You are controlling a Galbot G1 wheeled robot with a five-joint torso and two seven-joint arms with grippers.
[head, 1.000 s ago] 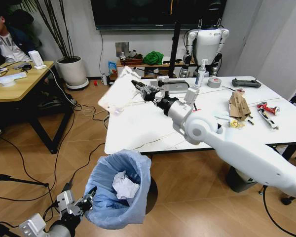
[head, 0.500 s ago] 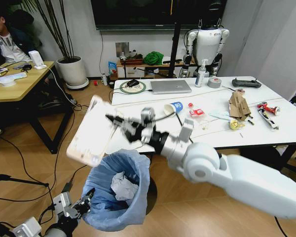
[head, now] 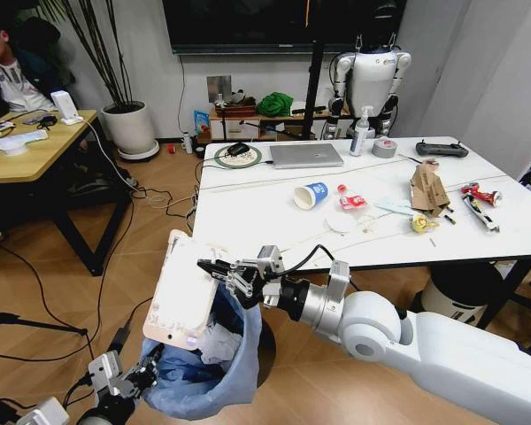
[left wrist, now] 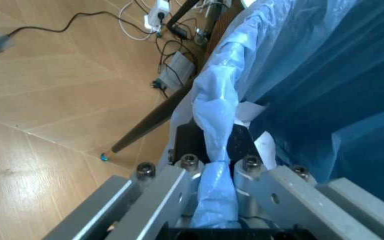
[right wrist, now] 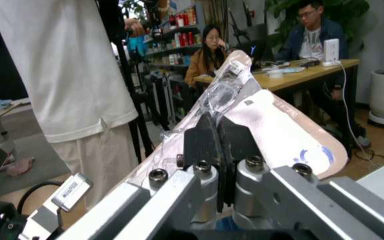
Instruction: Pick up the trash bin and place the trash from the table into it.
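Head view: right gripper (head: 214,269) is off the near-left corner of the table (head: 274,226), clamped on the edge of a flat white packet (head: 182,301). Packet hangs tilted over the trash bin (head: 214,376), its lower end at the bin mouth, covering part of the opening; crumpled white wrapper (head: 218,343) partly visible inside. Bin sits on the floor near-left of the table, blue bag liner hiding the bin body. Left gripper (head: 140,379) is at the bin's left rim, low in view, arm cut off by the bottom edge. On the table: blue-white paper cup (head: 311,195), red-white snack pack (head: 352,202), torn brown cardboard (head: 427,188), yellow scrap (head: 422,223).

Left wrist: fingers pinched on a bunched fold of the light-blue bag (left wrist: 212,150); rim itself hidden under plastic.

Right wrist: jaws closed on the packet (right wrist: 279,130) edge, packet's far end visible in frame.
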